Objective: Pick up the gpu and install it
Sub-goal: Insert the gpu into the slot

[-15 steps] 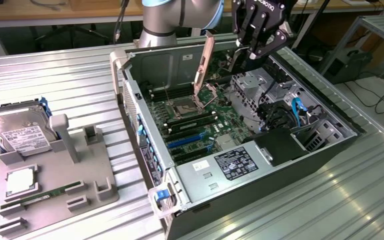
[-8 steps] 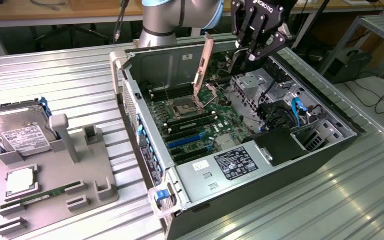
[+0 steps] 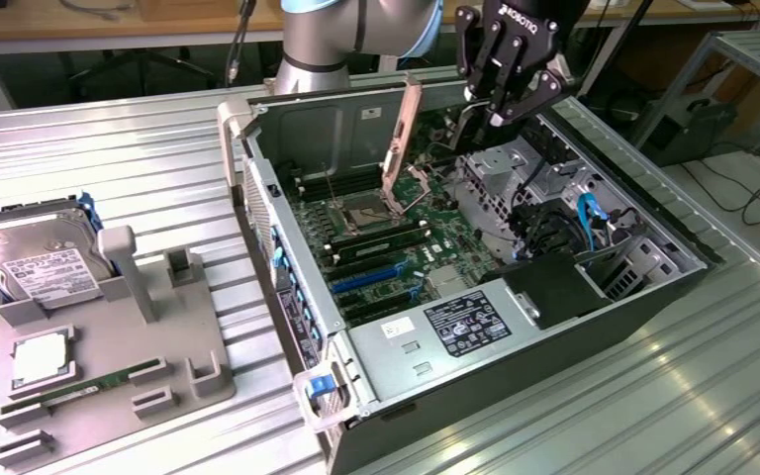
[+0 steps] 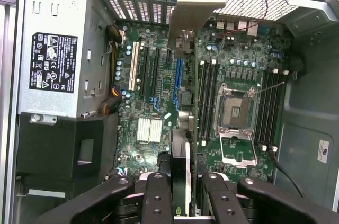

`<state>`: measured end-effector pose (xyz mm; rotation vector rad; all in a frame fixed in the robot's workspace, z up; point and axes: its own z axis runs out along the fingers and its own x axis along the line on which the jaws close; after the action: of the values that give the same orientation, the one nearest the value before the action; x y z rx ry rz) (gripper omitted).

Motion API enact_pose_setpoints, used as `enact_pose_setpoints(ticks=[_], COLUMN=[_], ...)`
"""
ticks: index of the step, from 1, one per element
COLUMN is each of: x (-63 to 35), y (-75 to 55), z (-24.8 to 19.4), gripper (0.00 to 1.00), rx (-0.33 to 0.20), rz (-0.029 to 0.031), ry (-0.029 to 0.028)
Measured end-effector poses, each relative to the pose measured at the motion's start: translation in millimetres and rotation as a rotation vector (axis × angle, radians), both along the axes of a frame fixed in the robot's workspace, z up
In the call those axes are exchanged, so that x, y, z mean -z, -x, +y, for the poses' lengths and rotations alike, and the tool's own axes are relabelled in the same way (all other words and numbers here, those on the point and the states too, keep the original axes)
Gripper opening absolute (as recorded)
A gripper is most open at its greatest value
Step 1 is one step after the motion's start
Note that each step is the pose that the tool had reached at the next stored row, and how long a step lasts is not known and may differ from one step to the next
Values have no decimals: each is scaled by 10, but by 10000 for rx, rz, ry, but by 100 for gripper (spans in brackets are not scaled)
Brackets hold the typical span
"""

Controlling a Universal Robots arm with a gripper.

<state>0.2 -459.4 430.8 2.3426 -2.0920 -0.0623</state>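
A: Where is the gpu point(image 4: 180, 173) sitting?

B: It is hanging edge-on, clamped between the fingers of the tool point(image 3: 510, 99), above the open computer case point(image 3: 644, 213). The tool is gripping the card by its upper edge.

A: How is its long axis running?

B: In the wrist view the card's long edge is pointing toward the blue expansion slot point(image 4: 178, 74) on the motherboard point(image 4: 153, 113), and is lying roughly parallel to it.

A: Which way is the slot lying from the card?

B: Below the card and further along its length, toward the vented rear brackets point(image 4: 143, 7). The card is not yet touching the board.
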Motion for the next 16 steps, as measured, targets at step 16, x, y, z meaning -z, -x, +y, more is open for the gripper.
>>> enact_pose_setpoints(ticks=[16], x=[140], y=[0], z=[0], gripper=[27], rx=[-1], rz=[13], ry=[-2])
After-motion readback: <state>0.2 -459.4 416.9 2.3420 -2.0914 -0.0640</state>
